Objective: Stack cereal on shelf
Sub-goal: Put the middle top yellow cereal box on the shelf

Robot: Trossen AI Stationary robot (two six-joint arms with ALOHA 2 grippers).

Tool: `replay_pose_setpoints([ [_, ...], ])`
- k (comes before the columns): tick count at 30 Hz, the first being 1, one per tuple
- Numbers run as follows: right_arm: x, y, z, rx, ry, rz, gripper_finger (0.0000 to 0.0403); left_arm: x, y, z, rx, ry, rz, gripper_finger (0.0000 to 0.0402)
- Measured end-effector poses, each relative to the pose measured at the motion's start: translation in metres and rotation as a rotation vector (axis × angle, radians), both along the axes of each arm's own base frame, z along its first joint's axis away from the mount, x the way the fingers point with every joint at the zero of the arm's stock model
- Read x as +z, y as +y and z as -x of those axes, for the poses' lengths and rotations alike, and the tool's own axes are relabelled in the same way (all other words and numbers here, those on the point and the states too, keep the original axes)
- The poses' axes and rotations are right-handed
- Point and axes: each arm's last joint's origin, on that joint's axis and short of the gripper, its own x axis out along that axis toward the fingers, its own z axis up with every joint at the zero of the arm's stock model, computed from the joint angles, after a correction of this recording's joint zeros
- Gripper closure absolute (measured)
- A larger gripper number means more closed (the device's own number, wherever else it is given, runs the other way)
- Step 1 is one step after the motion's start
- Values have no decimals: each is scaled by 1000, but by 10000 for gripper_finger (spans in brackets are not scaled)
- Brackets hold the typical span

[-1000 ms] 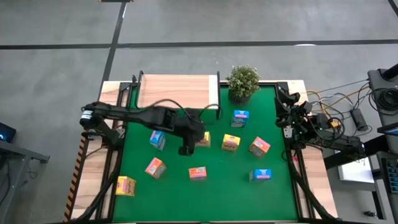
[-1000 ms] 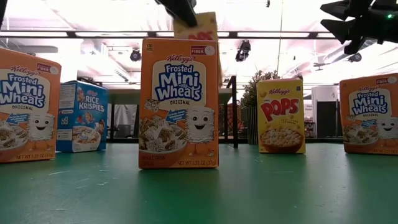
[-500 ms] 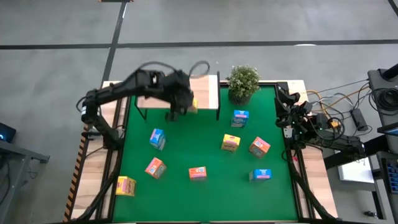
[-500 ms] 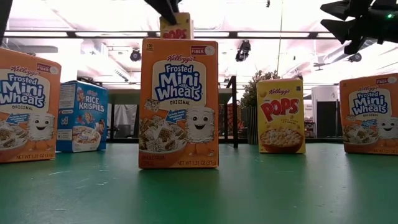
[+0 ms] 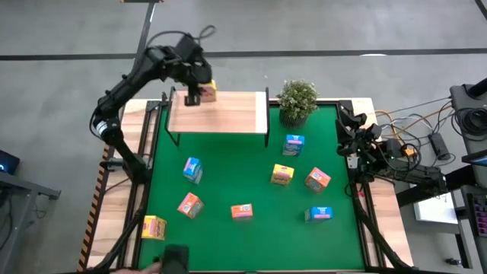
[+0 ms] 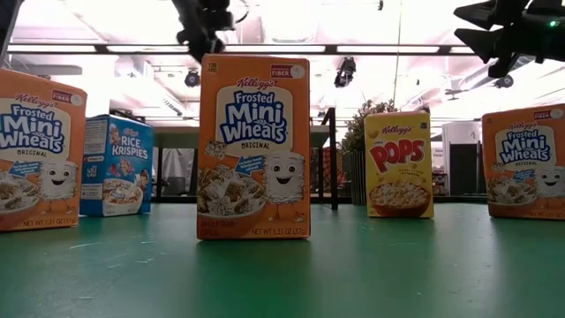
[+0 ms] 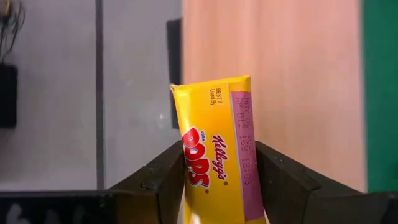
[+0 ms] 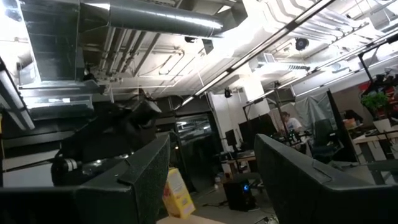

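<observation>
Cereal stacking has barely begun: the left tool (image 5: 195, 93) is clamped on a yellow Pops box (image 7: 217, 155), its two fingers pressing the box's sides, and holds it over the far left part of the shelf (image 5: 228, 114), apparently not yet set down. That light-wood board shows no box resting on it. Eight other boxes stand scattered on the green table (image 5: 251, 232), among them a blue one (image 5: 192, 170) and an orange one (image 5: 242, 211), all left to move. The right tool (image 5: 351, 144) waits with fingers spread, gripping nothing, at the table's right edge.
</observation>
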Motion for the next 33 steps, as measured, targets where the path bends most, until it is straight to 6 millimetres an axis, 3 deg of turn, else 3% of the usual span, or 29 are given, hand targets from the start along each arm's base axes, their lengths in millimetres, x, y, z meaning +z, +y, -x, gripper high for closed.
replay_pose_setpoints([
  [4,-1,0,-1,-2,13,-2,179,-2,18,18,34,-3,24,242],
  [13,-1,0,-1,-2,17,-2,179,-8,27,43,-57,80,80,260],
  [20,-1,0,-1,-2,16,-2,179,-7,33,50,-41,80,73,287],
  [33,-1,0,-1,-2,17,-2,179,-19,36,56,-12,83,91,288],
])
